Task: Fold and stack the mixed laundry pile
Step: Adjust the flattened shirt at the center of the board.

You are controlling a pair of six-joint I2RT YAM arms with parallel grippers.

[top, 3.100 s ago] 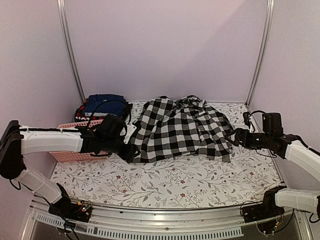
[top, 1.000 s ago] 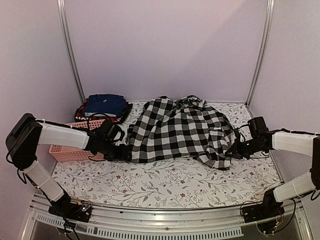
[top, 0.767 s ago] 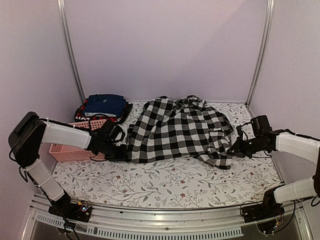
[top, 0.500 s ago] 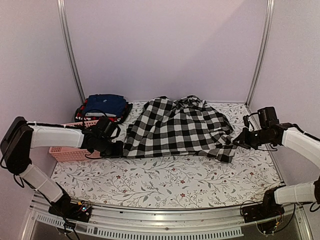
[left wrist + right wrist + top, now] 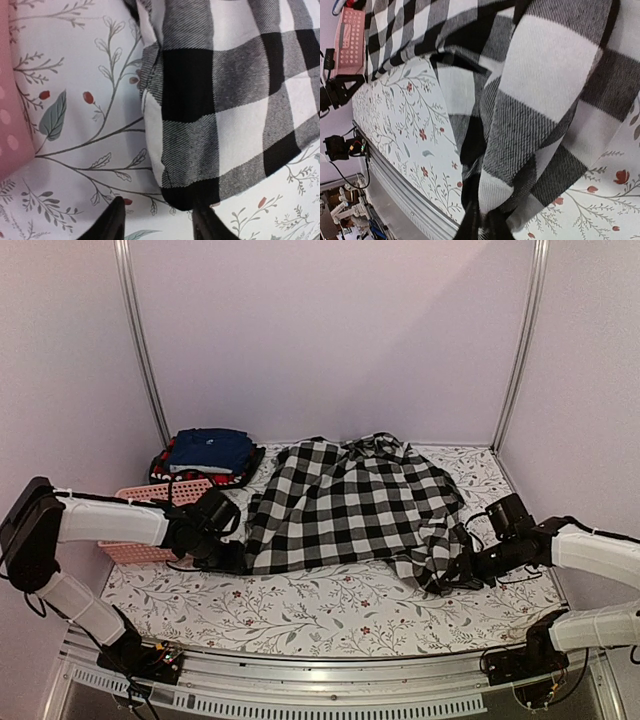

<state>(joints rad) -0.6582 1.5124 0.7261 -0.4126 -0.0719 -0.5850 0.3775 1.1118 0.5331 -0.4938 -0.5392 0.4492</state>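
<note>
The large black-and-white checked shirt [image 5: 350,505] lies spread across the middle of the floral table. My left gripper [image 5: 228,558] sits at its near-left corner. In the left wrist view that gripper [image 5: 160,226] is open, and the shirt's corner [image 5: 200,150] lies just ahead of the fingertips, ungripped. My right gripper [image 5: 462,575] is shut on the shirt's near-right hem, which bunches up between its fingers [image 5: 485,227] in the right wrist view. Folded navy trousers [image 5: 210,448] top a small stack at the back left, with a red-and-black plaid piece [image 5: 165,468] under them.
A pink slotted basket [image 5: 140,540] stands at the left edge, right behind my left forearm, and shows as a pink wall [image 5: 12,130] in the left wrist view. Metal posts flank the back wall. A metal rail [image 5: 330,680] runs along the near edge.
My left gripper shut on the shirt's left corner, then opened and let it go. My right gripper shut on the right hem and drew it toward the near edge.
</note>
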